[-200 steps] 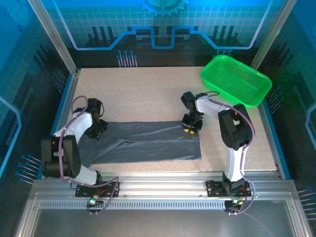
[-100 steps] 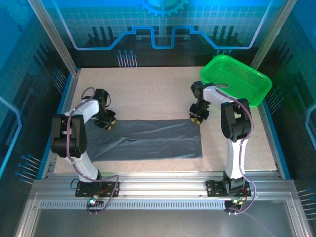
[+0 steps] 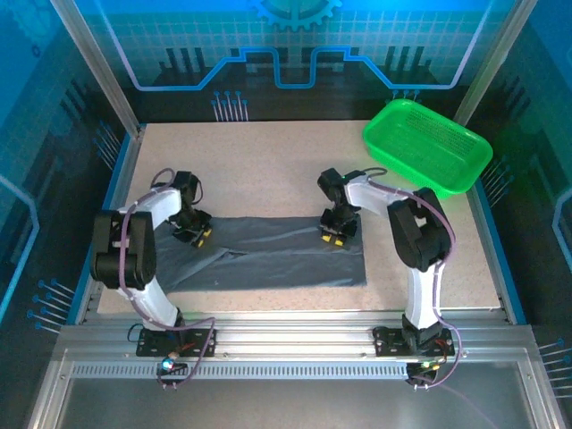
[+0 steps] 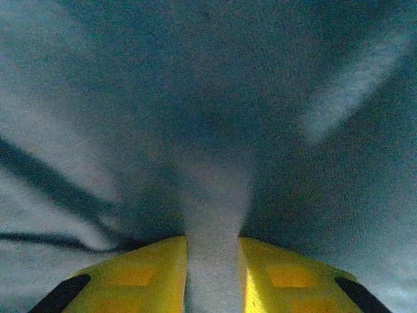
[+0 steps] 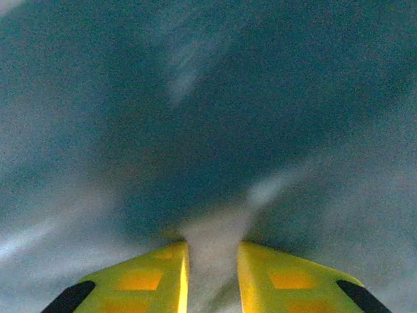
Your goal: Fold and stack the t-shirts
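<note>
Green basket [image 3: 427, 141] well apart from t-shirt [image 3: 286, 259]

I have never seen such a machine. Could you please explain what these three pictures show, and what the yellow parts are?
You are looking at two robot arms fixed at the near edge of a table. The wide picture comes from a camera above and behind them. On the table lies a dark grey t-shirt, spread as a long flat band. A green basket stands at the far right corner. Each arm ends in a tool with two yellow fingers. The left tool and the right tool are both down on the far edge of the t-shirt. The two close pictures come from cameras on the wrists, left and right. In each one cloth lies loose below the gap between the yellow fingers, so neither tool appears to hold the t-shirt.
</note>
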Motion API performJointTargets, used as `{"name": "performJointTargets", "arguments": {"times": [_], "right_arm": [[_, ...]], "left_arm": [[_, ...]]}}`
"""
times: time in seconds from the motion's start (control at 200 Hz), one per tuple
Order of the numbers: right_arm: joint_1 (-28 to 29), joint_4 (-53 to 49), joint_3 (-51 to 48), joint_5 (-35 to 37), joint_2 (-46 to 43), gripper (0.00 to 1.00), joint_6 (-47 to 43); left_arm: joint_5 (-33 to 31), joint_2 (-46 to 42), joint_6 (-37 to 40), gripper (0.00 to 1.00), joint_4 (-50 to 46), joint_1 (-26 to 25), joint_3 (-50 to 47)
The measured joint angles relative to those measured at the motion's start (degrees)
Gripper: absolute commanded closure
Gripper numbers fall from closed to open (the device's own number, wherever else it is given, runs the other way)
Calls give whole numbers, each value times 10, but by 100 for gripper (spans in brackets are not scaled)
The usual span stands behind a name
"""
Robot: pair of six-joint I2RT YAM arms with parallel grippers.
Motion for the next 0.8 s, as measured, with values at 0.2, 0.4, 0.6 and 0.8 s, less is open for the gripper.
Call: {"name": "performJointTargets", "arguments": {"times": [0.2,0.4,0.6,0.8], "right_arm": [[-53,-41,97,1,60,74,-37],[-111,-90,236,-10,145,74,-76],[-150,-91,377,-27,217,61,-150],[-139,-36,304,-65,142,49,-223]], "left_arm": [[32,56,-1,73,-2,-3,64],[72,134,11,72,20,-4,170],[78,151,61,63,72,-6,213],[91,115,205,53,84,1,202]]}}
